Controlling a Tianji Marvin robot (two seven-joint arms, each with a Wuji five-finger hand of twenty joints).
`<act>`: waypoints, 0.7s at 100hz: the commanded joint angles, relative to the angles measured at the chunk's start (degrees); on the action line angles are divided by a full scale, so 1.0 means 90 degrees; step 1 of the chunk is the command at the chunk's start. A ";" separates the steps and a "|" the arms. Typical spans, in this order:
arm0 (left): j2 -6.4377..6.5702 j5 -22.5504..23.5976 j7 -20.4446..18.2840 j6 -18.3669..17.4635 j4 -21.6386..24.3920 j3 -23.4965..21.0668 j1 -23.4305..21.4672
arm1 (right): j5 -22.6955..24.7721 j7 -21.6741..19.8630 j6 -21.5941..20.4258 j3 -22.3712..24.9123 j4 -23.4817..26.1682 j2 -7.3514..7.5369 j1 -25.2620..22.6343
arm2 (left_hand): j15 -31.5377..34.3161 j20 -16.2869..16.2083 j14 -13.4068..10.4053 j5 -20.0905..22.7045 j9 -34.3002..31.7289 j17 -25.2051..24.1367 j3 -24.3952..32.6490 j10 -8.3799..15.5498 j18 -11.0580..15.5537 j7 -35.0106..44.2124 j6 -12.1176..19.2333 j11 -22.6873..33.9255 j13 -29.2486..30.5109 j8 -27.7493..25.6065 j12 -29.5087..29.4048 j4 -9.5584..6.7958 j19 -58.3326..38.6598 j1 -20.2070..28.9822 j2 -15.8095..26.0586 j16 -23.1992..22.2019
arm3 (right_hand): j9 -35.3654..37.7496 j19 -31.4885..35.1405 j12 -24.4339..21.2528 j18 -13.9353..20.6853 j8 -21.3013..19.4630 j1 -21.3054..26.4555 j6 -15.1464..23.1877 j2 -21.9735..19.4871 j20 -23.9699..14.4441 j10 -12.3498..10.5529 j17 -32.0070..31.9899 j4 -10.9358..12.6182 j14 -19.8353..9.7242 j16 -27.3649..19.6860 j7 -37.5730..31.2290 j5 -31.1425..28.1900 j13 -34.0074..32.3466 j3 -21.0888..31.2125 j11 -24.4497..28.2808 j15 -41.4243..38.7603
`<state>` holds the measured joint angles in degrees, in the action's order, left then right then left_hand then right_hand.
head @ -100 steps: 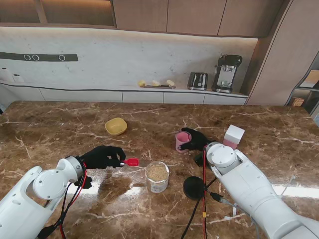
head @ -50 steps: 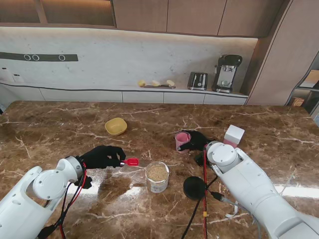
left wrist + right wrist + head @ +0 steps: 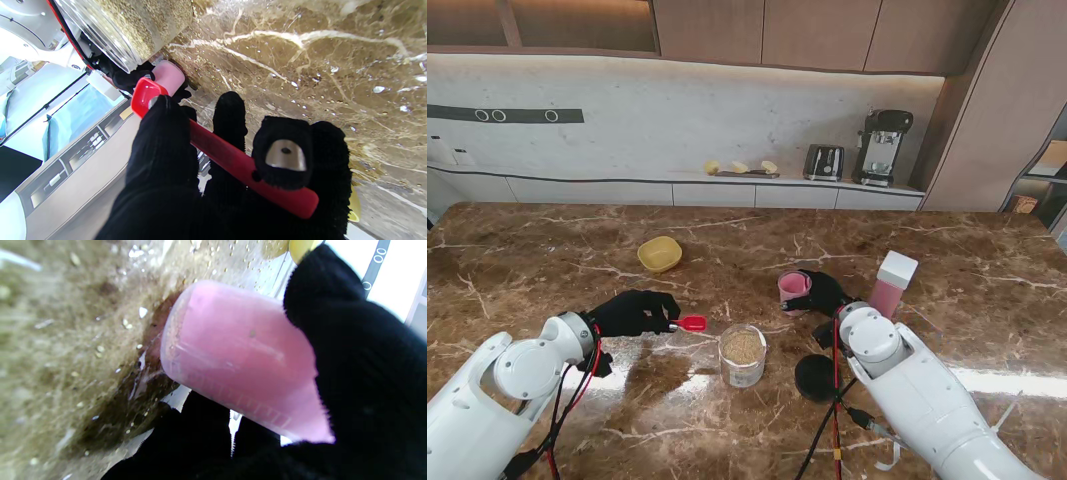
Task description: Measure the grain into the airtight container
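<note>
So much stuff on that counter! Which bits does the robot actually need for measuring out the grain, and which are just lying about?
Part of the job:
- red scoop, held in the left hand
- pink measuring cup, standing between the right hand's open fingers
- clear jar of grain
- black round lid

Apparently lying about:
- yellow bowl
- pink box with a white top

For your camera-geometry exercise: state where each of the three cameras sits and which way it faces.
Stand view: above the shoulders, looking down at the marble table; both arms show, left hand holding the red scoop, right hand at the pink cup.
Left wrist view: looks along the fingers past the scoop toward the grain jar.
Right wrist view: looks along the fingers open around the cup, table behind.
Shared: the pink cup appears in all three.
</note>
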<state>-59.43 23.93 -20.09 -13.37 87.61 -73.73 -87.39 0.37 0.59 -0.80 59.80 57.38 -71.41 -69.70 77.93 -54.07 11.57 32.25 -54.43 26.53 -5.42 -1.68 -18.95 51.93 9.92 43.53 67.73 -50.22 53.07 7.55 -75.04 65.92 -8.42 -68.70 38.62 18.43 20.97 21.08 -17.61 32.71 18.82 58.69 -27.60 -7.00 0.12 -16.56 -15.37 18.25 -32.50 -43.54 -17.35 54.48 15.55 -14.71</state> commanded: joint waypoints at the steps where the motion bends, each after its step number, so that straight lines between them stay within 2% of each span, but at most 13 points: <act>1: -0.0018 -0.0022 -0.0024 0.0040 0.0005 0.0038 0.0012 | -0.0008 0.0000 0.0114 0.0060 0.0040 0.0057 -0.0292 | 0.0216 -0.0160 0.0165 0.0160 -0.0091 0.0030 0.0344 0.0070 -0.0214 0.0369 0.0485 0.0180 0.0149 -0.0081 0.0039 -0.0281 -0.0068 0.0520 0.0337 -0.0115 | 0.0112 0.1157 -0.0124 -0.2415 -0.0190 0.0099 0.0834 -0.1922 -0.0598 -0.0011 0.0212 0.0113 0.1097 -0.0077 -0.2416 -0.1284 -0.0245 0.0519 0.0018 -0.0027; 24: -0.0031 0.0002 0.0037 0.0045 0.0019 0.0093 0.0057 | 0.0257 0.0163 0.0128 0.0428 0.1034 0.0201 -0.0735 | 0.0237 -0.0171 0.0172 0.0155 -0.0084 0.0013 0.0343 0.0077 -0.0231 0.0369 0.0494 0.0193 0.0141 -0.0104 0.0057 -0.0279 -0.0073 0.0512 0.0348 -0.0097 | 0.0345 0.1019 -0.0088 -0.2250 -0.0266 -0.0023 0.0517 -0.1927 -0.0595 0.0147 0.0169 0.0075 0.1118 -0.0060 -0.2311 -0.1111 -0.0542 0.0662 -0.0006 0.0024; 39: -0.0033 0.0029 0.0049 0.0076 0.0104 0.0112 0.0061 | 0.0545 0.0406 0.0106 0.0681 0.1779 0.0265 -0.1091 | 0.0239 -0.0180 0.0173 0.0153 -0.0086 0.0015 0.0342 0.0080 -0.0241 0.0364 0.0488 0.0195 0.0136 -0.0116 0.0063 -0.0277 -0.0084 0.0512 0.0348 -0.0086 | 0.0682 0.1070 -0.0053 -0.2373 -0.0315 -0.0132 0.0322 -0.2035 -0.0622 0.0245 0.0371 0.0052 0.1214 -0.0046 -0.2272 -0.1032 -0.0916 0.0569 -0.0032 0.0050; 54: -0.0026 0.0034 0.0003 0.0130 0.0221 0.0118 0.0060 | 0.0745 0.0653 0.0008 0.0906 0.2423 0.0293 -0.1451 | 0.0257 -0.0192 0.0163 0.0151 -0.0089 0.0051 0.0339 0.0075 -0.0248 0.0347 0.0483 0.0189 0.0153 -0.0114 0.0063 -0.0277 -0.0113 0.0509 0.0349 -0.0078 | 0.1251 0.1424 0.0083 -0.2714 -0.0475 -0.0195 0.0054 -0.2077 -0.0742 0.0346 0.0986 0.0045 0.1464 0.0066 -0.2278 -0.0926 -0.1803 0.0348 0.0054 -0.0085; 64: -0.0010 0.0053 -0.0072 0.0158 0.0315 0.0129 0.0067 | 0.0873 0.0868 -0.0100 0.1020 0.2717 0.0287 -0.1653 | 0.0289 -0.0200 0.0140 0.0151 -0.0097 0.0089 0.0343 0.0069 -0.0249 0.0339 0.0457 0.0188 0.0189 -0.0111 0.0062 -0.0279 -0.0139 0.0512 0.0353 -0.0070 | 0.1590 0.1854 0.0226 -0.2911 -0.0654 -0.0191 0.0034 -0.2073 -0.0840 0.0369 0.1598 0.0050 0.1628 0.0166 -0.2323 -0.0984 -0.2424 0.0354 0.0123 -0.0164; 70: 0.0001 0.0067 -0.0124 0.0172 0.0368 0.0140 0.0079 | 0.0903 0.0968 -0.0152 0.1080 0.2871 0.0281 -0.1773 | 0.0317 -0.0204 0.0110 0.0158 -0.0112 0.0147 0.0342 0.0060 -0.0238 0.0333 0.0445 0.0194 0.0244 -0.0105 0.0064 -0.0279 -0.0170 0.0510 0.0352 -0.0056 | 0.1804 0.2394 0.0386 -0.3072 -0.0795 -0.0178 -0.0011 -0.2107 -0.0901 0.0411 0.2109 0.0064 0.1745 0.0311 -0.2319 -0.0948 -0.2967 0.0412 0.0209 -0.0311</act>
<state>-59.49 24.27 -20.48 -12.13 90.03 -72.82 -86.77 8.31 9.40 -1.60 68.99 82.02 -68.80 -84.29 77.94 -54.73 11.57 32.25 -54.43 27.25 -5.42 -1.68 -19.52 51.93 9.92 43.53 67.73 -50.21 53.07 7.54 -75.04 65.92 -8.42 -68.72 52.59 35.74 22.61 -5.78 -21.89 29.87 12.13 54.01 -34.26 -3.18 15.17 -16.56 -0.18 19.39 -32.50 -42.72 -39.45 52.53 15.99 -15.68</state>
